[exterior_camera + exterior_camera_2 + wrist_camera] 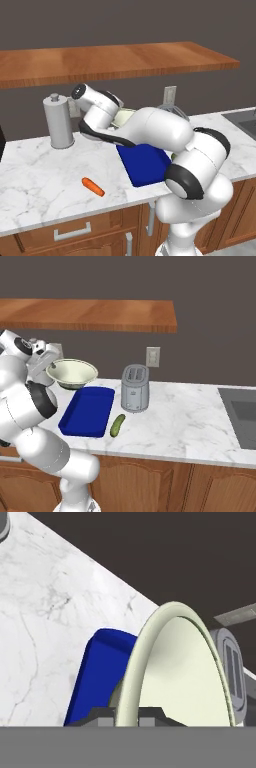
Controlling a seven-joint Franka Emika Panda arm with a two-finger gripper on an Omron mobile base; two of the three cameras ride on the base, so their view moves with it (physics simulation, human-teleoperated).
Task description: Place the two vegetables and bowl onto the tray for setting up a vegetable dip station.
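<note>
Gripper (127, 718) clamps the bowl (175, 677) rim, lifted above the tray (87, 410); cucumber (117, 425) at tray's 4 o'clock

Surface (180, 421): white marble with grey veining, running along a dark grey-brown wall (210, 316). Wooden shelf (115, 60) mounted above. Wooden cabinets (165, 486) below, one drawer with a metal handle (72, 231). Wall outlet (153, 356) behind the surface. Sink (242, 416) recessed at the right end. Even, flat light.

No readable text, labels, brands, numbers or signs on anything in view
</note>
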